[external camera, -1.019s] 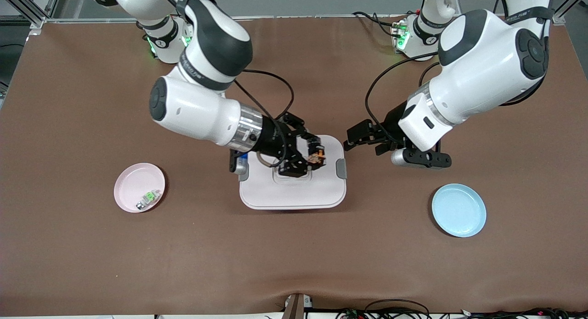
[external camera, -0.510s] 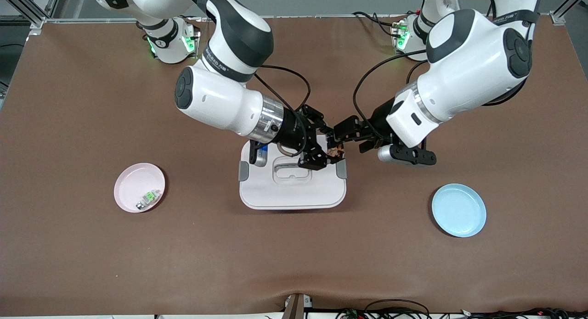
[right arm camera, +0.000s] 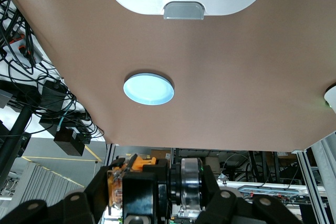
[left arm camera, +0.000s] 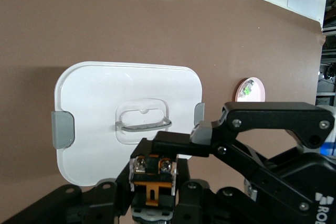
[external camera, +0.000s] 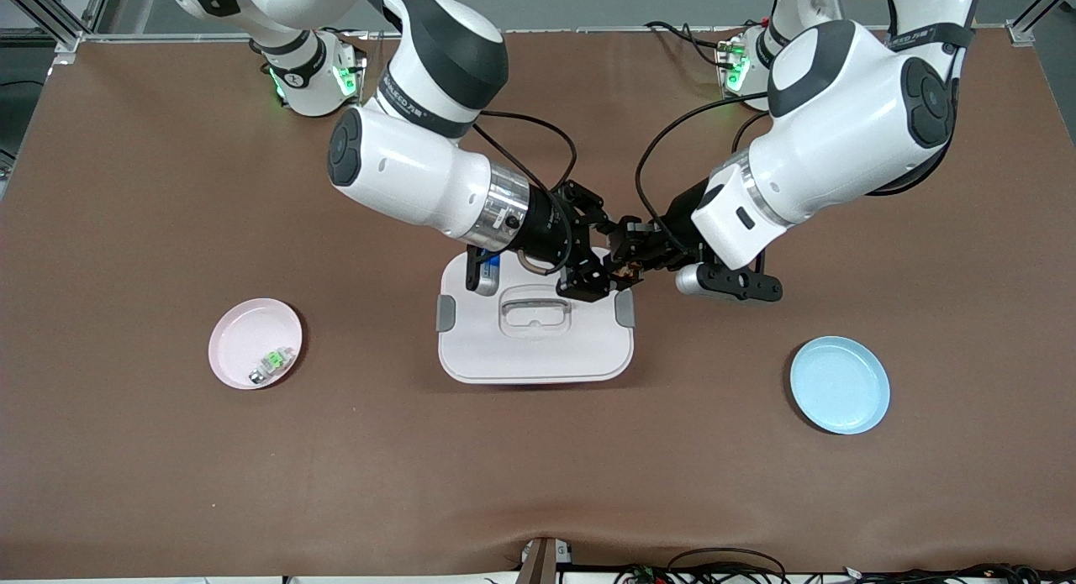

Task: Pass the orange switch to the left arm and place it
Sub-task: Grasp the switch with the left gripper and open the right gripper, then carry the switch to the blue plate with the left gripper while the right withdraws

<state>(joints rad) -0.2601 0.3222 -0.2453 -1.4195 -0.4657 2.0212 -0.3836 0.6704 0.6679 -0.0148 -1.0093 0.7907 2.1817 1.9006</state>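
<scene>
1. Right gripper (external camera: 607, 265) up over the box (external camera: 535, 349) corner toward the left arm's end; fingers clamped on the orange switch (external camera: 620, 270), holding it clear of the lid.
2. Left gripper (external camera: 629, 255) meeting it from the left arm's end, over the same corner; fingers closed tight on the same orange switch, so both grippers gripping it at once.
3. Left wrist view: orange switch (left arm camera: 154, 178) seated between black fingers, two clear caps with metal screws on top, orange tab below; right gripper's linkage just beside and touching it.
4. Right wrist view: orange switch (right arm camera: 125, 178) partly hidden, only an orange edge showing beside the fingers.
5. Box on the brown surface (external camera: 538, 466) mid-table, lid on, grey latches on both short sides, recessed grey handle on top.
6. Pink plate (external camera: 239, 332) toward the right arm's end, a tiny green-and-white part (external camera: 271, 364) lying in it near the rim.
7. Blue plate (external camera: 839, 385) toward the left arm's end, nearer the front camera than the box, well apart from it.
8. Both arms reaching in from their bases, wrists almost touching over the box.
</scene>
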